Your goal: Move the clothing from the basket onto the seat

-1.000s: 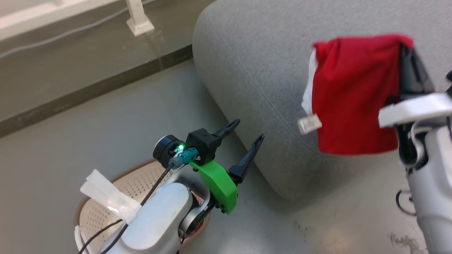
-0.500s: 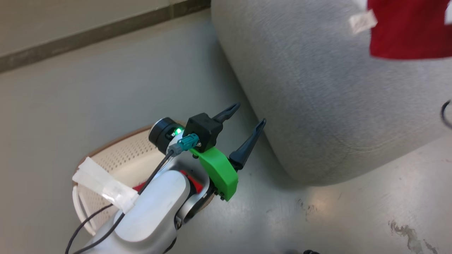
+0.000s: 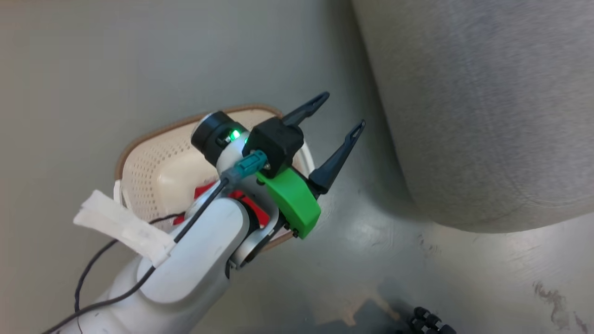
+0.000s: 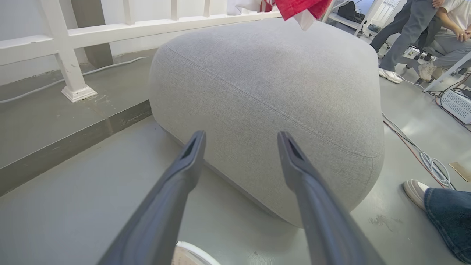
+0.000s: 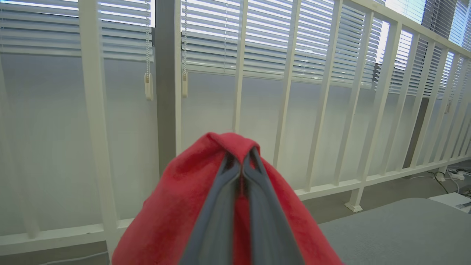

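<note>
On the left, the cream-white perforated plastic basket (image 3: 148,162) with its brown woven-look rim sits on the smooth grey floor (image 3: 69,69). There is open floor all along its left and far sides. One bright red fabric garment (image 3: 248,206) lies inside, mostly hidden under the pale left forearm. Over the basket's right edge hangs the left gripper (image 3: 342,110), its two long dark fingers (image 4: 184,165) spread wide and holding nothing, aimed at the seat. A clear strip of bare floor separates the basket rim from the big grey woven-fabric seat (image 3: 487,116), whose rounded near edge bulges out over the floor. Farther right, a second red garment (image 4: 301,5) with white trim dangles over the seat's far side; whether it touches the cushion I cannot tell. The right gripper (image 5: 241,158) has its fingers pinched tight on that cloth, with white railing (image 5: 287,110) beyond. At the seat's right, a person's shoe and jeans leg (image 4: 447,213) and grey cables (image 4: 423,156) crowd the floor.
</note>
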